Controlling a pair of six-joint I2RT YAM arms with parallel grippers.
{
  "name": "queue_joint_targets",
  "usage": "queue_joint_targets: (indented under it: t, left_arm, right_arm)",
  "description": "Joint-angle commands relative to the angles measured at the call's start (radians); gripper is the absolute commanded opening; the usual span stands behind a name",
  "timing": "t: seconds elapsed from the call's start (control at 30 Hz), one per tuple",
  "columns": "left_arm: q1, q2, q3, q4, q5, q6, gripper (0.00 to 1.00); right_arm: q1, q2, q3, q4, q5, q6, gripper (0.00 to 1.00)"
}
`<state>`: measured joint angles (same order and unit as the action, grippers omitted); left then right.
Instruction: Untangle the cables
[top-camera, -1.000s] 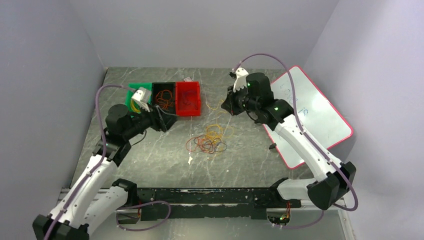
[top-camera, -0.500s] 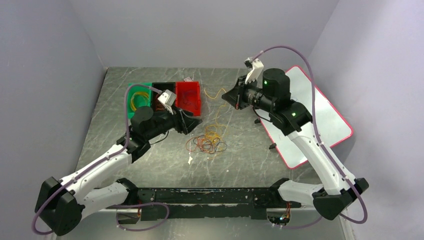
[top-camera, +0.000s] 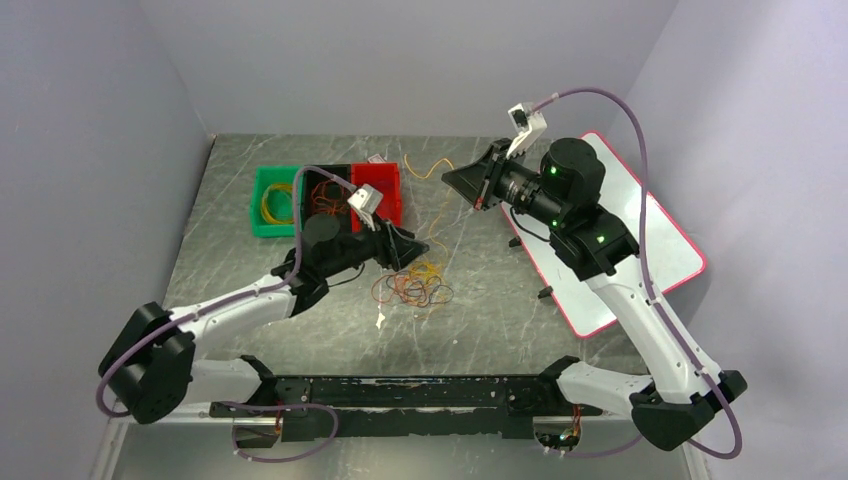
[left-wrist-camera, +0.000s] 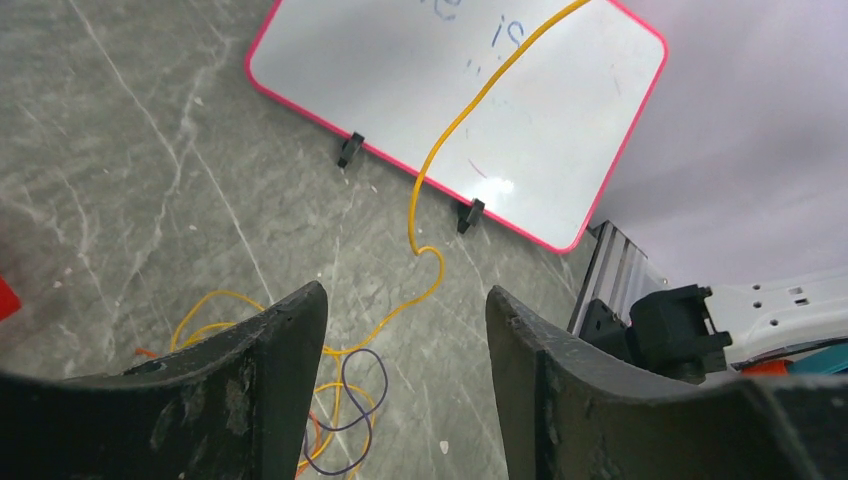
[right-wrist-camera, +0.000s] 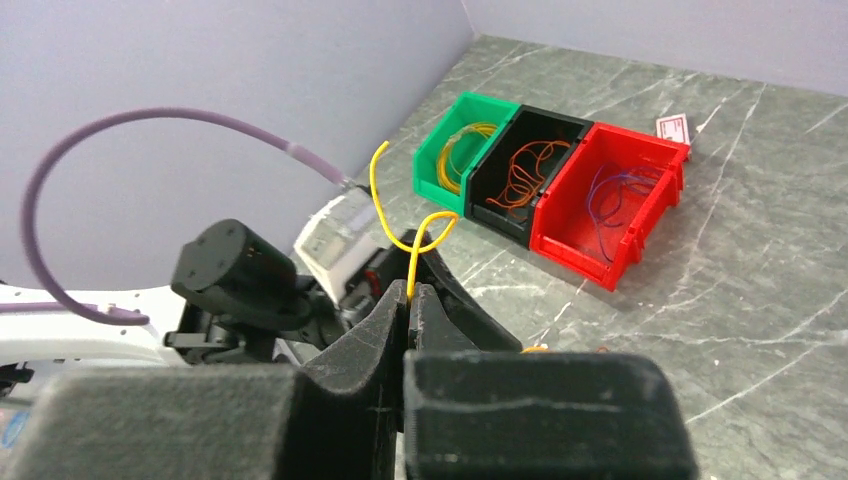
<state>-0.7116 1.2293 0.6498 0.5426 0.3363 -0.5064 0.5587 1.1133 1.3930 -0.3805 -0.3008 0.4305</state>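
So your right gripper (right-wrist-camera: 410, 295) has its fingers pressed together on one yellow cable (right-wrist-camera: 414, 238), pinching it up in the upper middle of the top view, and the strand trails down to the tangle of cables (top-camera: 415, 285) at frame center. Your left gripper (left-wrist-camera: 405, 300) hangs spread wide just above that tangle, with the yellow strand showing through the gap and touching neither finger.
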Motion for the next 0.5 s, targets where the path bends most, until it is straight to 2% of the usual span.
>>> queue_joint_targets:
  t: [0.0,0.47]
  left_arm:
    - [-0.027,0.061,0.024,0.130,-0.019,-0.022,0.63]
    - [-0.114,0.300,0.062,0.231,-0.003,-0.024,0.60]
  right_arm:
    - [0.004,-0.009,-0.021,0.047,-0.029,0.029,0.00]
    - [0.004,-0.032,-0.042,0.054,-0.020,0.037,0.00]
